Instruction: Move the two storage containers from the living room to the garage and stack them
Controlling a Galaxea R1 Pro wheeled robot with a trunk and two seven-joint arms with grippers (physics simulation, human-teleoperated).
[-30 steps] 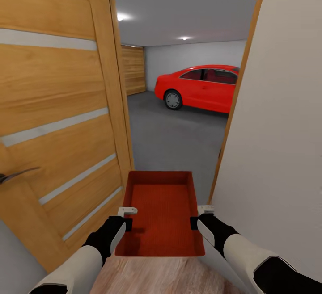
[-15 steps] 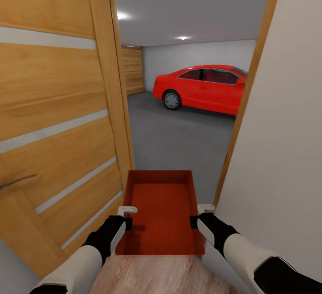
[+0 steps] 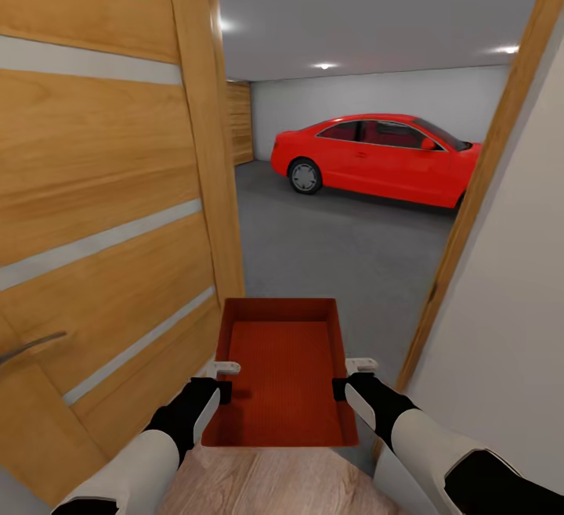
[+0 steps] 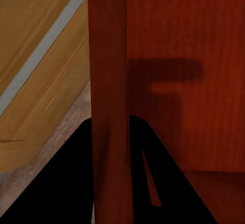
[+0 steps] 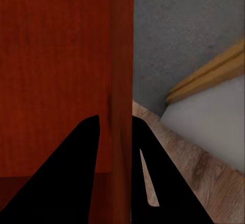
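Note:
I carry one orange-red storage container [image 3: 283, 366] level in front of me, its open top up, in a doorway. My left gripper [image 3: 222, 382] is shut on its left wall [image 4: 109, 106]. On the opposite wall [image 5: 122, 81] my right gripper [image 3: 345, 380] is shut too. Black fingers [image 4: 76, 183] straddle the rim in the left wrist view, and black fingers [image 5: 76, 173] do the same in the right wrist view. Beyond the doorway lies the garage with its dark grey concrete floor [image 3: 337, 249].
An open honey-wood door [image 3: 102, 210] with frosted strips stands close on my left. A white wall [image 3: 509, 327] and wooden door frame [image 3: 478, 202] stand close on my right. A red car [image 3: 376, 155] is parked at the garage's far side. Light wood planks [image 3: 274, 484] lie underfoot.
The view has moved slightly forward in the doorway; more of the car and garage floor shows. Both grippers hold the container as before.

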